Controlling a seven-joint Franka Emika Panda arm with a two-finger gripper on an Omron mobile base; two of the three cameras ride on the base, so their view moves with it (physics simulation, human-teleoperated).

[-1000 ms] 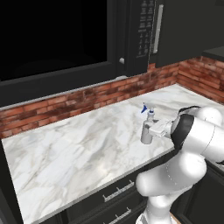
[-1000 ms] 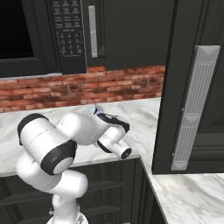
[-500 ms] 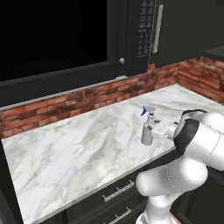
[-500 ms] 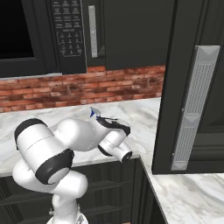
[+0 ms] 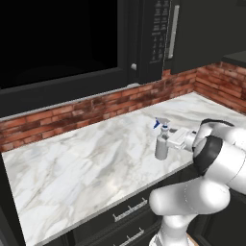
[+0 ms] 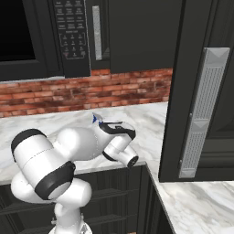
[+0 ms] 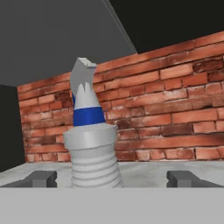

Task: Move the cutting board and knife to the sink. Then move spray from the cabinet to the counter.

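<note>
Gripper (image 7: 112,178) spread wide around the spray (image 7: 92,144), not clamping it.
The spray stands upright on the counter (image 5: 86,163) near its front edge, between the two fingertips (image 7: 41,178) with a gap on each side; brick wall (image 7: 175,109) behind, microwave (image 5: 153,38) above and beyond.

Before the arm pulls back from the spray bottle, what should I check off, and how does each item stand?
1. Spray standing upright on the counter: ok.
2. Gripper open, fingertips spread apart on either side of the bottle: ok.
3. Fingertips fully off the bottle: ok in the hand view, gaps show on both sides.
4. Bottle set back from the counter's front edge: ok, though fairly near it.
5. Cutting board and knife in the sink: cannot tell.
</note>
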